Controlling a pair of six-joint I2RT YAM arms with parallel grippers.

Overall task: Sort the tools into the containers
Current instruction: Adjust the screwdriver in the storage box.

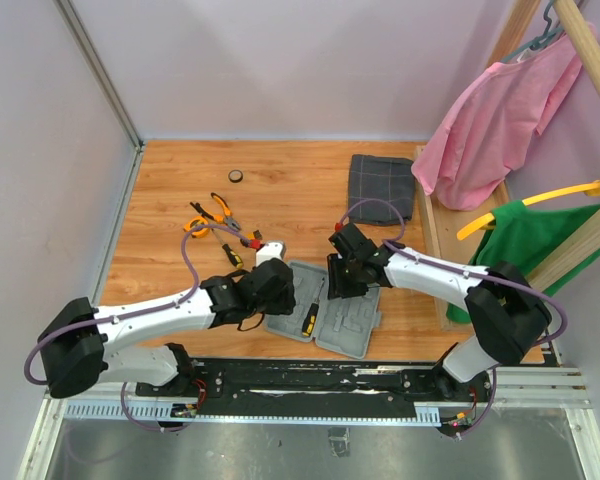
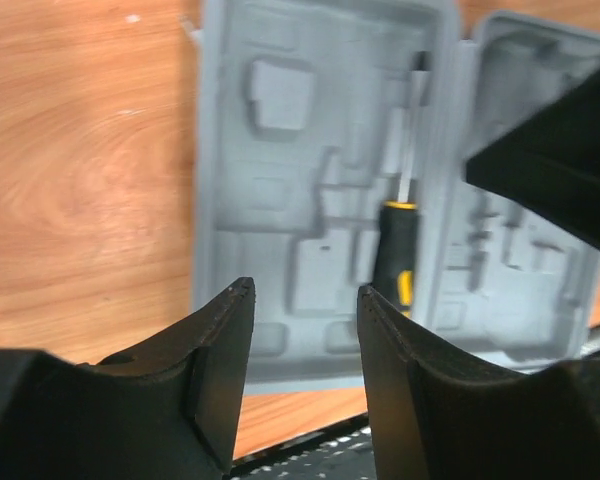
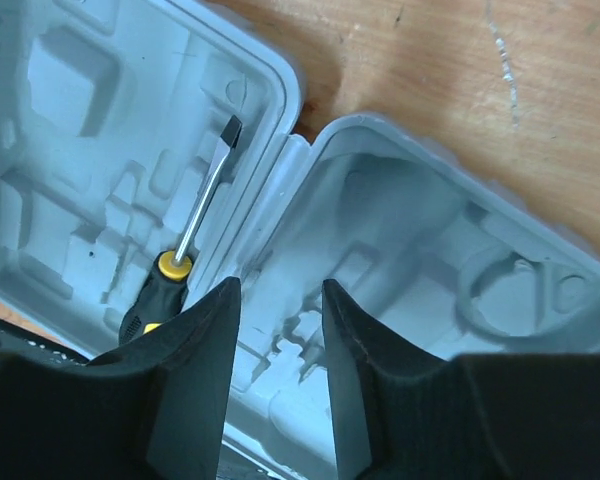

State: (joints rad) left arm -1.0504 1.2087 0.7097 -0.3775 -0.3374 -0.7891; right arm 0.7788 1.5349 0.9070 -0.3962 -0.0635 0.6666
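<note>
The grey tool case point(image 1: 352, 326) lies open near the table's front edge. One black-and-yellow screwdriver point(image 1: 308, 320) lies in its left half, beside the hinge. It also shows in the left wrist view point(image 2: 398, 250) and the right wrist view point(image 3: 180, 262). My left gripper point(image 1: 273, 293) hovers open and empty over the case's left half point(image 2: 280, 200). My right gripper point(image 1: 342, 281) hovers open and empty over the right half point(image 3: 430, 290), near the hinge. Orange pliers point(image 1: 220, 208) and a second pair point(image 1: 198, 226) lie loose behind the case, with small screwdrivers point(image 1: 231, 253) beside them.
A small dark round object point(image 1: 236, 177) lies at the back of the table. A folded dark grey checked cloth point(image 1: 381, 187) lies at the back right. A wooden rack point(image 1: 432, 235) with a pink garment point(image 1: 490, 120) and a green garment point(image 1: 535, 240) stands along the right side.
</note>
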